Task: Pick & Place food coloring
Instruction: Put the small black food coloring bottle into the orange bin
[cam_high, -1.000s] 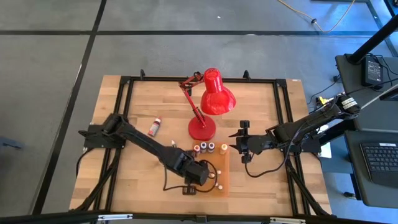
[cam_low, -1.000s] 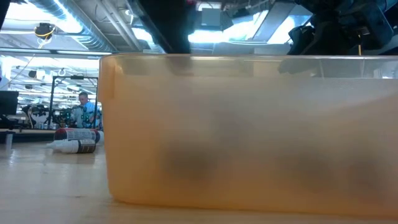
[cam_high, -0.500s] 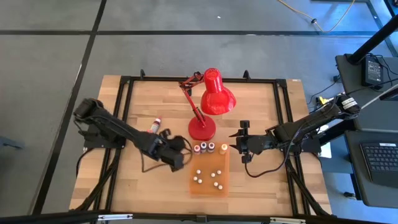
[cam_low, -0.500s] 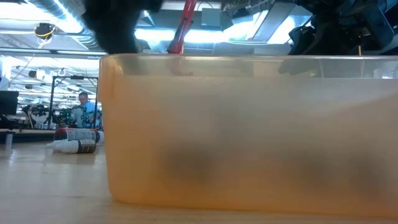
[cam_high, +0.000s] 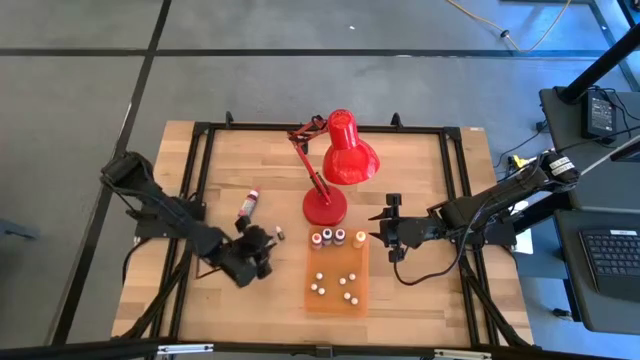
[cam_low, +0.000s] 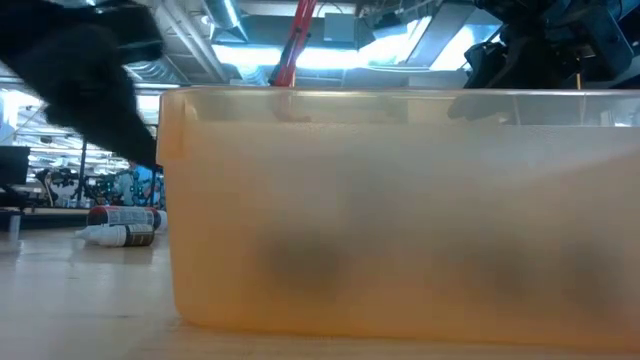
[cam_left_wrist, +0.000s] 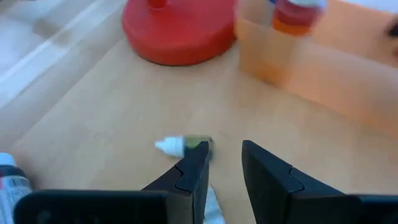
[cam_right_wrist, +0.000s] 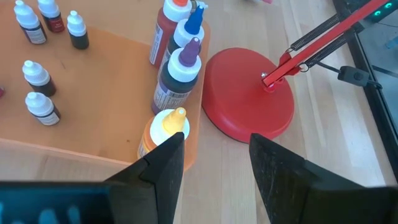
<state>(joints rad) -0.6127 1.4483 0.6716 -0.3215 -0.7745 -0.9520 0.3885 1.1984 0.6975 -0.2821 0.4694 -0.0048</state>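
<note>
- Tray (cam_high: 335, 303): orange, at 6 o'clock of the lamp (cam_high: 340, 160); seven small bottles (cam_high: 336, 284) stand inside; judged placed.
- Larger bottles (cam_high: 328, 238): a row of four at the tray's 12 o'clock edge.
- Loose bottle (cam_left_wrist: 183, 145): lying on the table at 9 o'clock of the tray; not yet placed; judged next.
- Tube (cam_high: 247, 204): lying farther off at 10 o'clock.
- Left gripper (cam_high: 262, 243): beside the loose bottle; fingers narrowly parted, holding nothing.
- Right gripper (cam_high: 385, 226): waiting at 3 o'clock of the lamp base; fingers apart, empty.
</note>
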